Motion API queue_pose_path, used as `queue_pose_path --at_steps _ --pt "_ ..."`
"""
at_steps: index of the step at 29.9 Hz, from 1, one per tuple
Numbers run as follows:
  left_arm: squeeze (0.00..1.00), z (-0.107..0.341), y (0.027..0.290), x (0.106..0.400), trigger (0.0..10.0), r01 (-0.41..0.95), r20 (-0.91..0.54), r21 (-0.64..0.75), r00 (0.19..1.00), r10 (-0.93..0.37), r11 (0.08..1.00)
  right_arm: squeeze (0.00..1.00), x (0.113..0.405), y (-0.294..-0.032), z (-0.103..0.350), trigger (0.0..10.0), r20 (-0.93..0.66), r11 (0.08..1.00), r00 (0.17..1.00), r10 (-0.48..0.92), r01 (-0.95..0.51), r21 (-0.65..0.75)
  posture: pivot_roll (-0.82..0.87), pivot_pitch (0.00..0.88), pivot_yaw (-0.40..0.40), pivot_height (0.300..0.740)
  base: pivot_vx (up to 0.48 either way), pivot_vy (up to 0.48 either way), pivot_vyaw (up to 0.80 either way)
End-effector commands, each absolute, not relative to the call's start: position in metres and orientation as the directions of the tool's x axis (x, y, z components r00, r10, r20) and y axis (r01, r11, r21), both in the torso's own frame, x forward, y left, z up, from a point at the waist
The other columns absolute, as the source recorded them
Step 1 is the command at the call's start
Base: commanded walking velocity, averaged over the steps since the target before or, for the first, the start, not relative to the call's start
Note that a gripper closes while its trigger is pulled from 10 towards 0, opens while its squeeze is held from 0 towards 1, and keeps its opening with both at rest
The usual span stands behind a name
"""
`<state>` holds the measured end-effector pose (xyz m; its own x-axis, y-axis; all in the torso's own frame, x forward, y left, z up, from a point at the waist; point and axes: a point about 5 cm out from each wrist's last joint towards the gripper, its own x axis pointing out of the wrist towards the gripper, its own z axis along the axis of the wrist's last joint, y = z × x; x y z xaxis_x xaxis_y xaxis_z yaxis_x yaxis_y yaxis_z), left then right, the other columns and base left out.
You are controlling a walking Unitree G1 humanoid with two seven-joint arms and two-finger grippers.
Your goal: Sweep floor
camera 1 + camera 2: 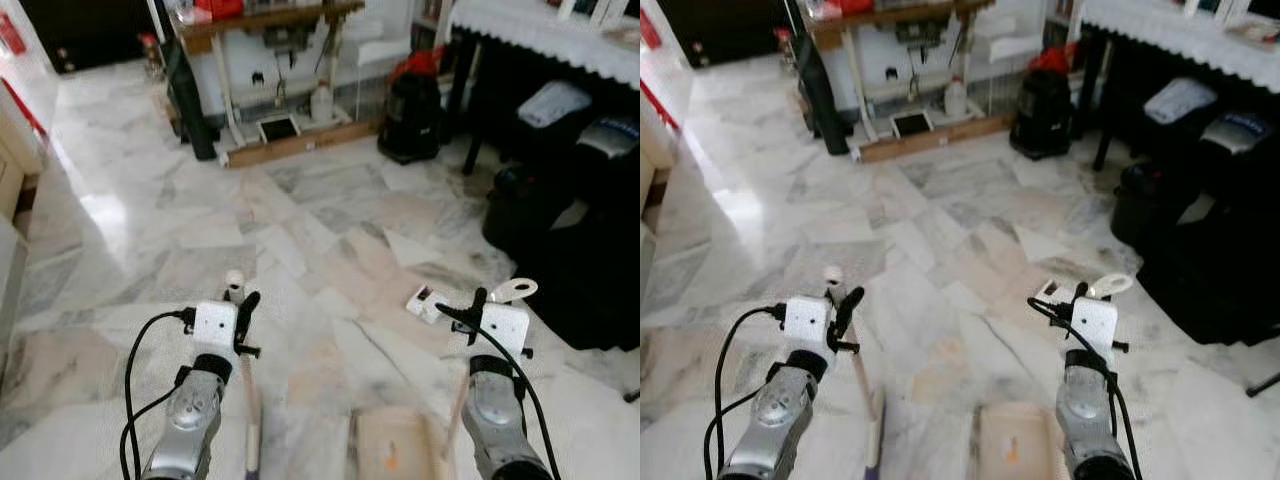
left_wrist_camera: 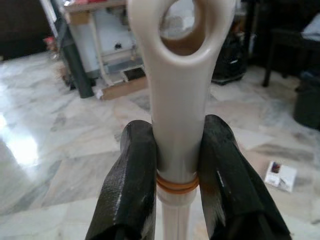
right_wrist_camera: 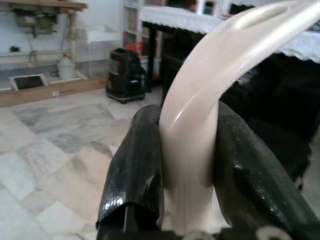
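1. Broadly, the marble floor [image 1: 300,200] spreads ahead of me to a workbench [image 1: 270,20] at the far wall; a black vacuum cleaner [image 1: 412,115] stands beside a table with a white cloth [image 1: 560,35] on my right.
2. Dark bags [image 1: 570,200] are piled under and before that table, well apart from my grippers.
3. My dustpan [image 1: 390,445], tan and low in the head view, sits on the floor between my arms; its cream handle [image 3: 200,115] rises to my right gripper [image 1: 478,308], whose fingers are clamped on it just below the looped end [image 1: 515,290].
4. My broom handle [image 2: 177,100], cream with a hanging eye at its top, is pinched between the fingers [image 2: 132,170] of my left gripper [image 1: 243,310]; the shaft [image 1: 250,420] drops toward the floor beside the pan.
5. One scrap of litter, a small white packet [image 1: 428,300], lies on the floor just beyond my right gripper.
6. By my judgement, both tools are in hand but the sweeping proper is barely begun: the packet is not yet in the pan, and most of the floor ahead remains to be covered.
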<state>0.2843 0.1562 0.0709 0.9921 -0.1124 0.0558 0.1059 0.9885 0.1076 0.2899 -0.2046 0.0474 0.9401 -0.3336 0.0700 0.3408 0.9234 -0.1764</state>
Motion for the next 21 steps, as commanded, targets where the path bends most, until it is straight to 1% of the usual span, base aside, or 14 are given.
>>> queue_pose_path --at_steps 1,7,11,21 --pt "0.00 0.0728 0.1648 0.2842 10.0 0.077 0.066 0.121 0.994 -0.086 0.990 0.00 0.2969 -0.1950 0.0559 10.0 0.105 0.934 0.945 -0.310 0.324 -0.151 0.08 0.000 0.046 0.740 0.289 0.000 0.00" --pt "0.00 0.0726 0.1655 0.2843 10.0 0.080 0.065 0.123 0.994 -0.088 0.989 0.00 0.2951 -0.1946 0.0547 10.0 0.105 0.935 0.945 -0.310 0.323 -0.147 0.08 0.000 0.051 0.740 0.289 0.000 0.00" --pt "0.00 0.0728 0.1656 0.2853 10.0 0.081 0.066 0.124 0.994 -0.090 0.989 0.00 0.2949 -0.1938 0.0549 10.0 0.111 0.936 0.949 -0.295 0.310 -0.168 0.08 0.000 0.052 0.740 0.288 0.000 0.00" --pt "0.00 0.0724 0.1657 0.2850 10.0 0.074 0.067 0.124 0.994 -0.082 0.989 0.00 0.2973 -0.1870 0.0564 10.0 0.114 0.946 0.958 -0.262 0.279 -0.164 0.09 0.000 0.047 0.740 0.287 0.000 0.00"
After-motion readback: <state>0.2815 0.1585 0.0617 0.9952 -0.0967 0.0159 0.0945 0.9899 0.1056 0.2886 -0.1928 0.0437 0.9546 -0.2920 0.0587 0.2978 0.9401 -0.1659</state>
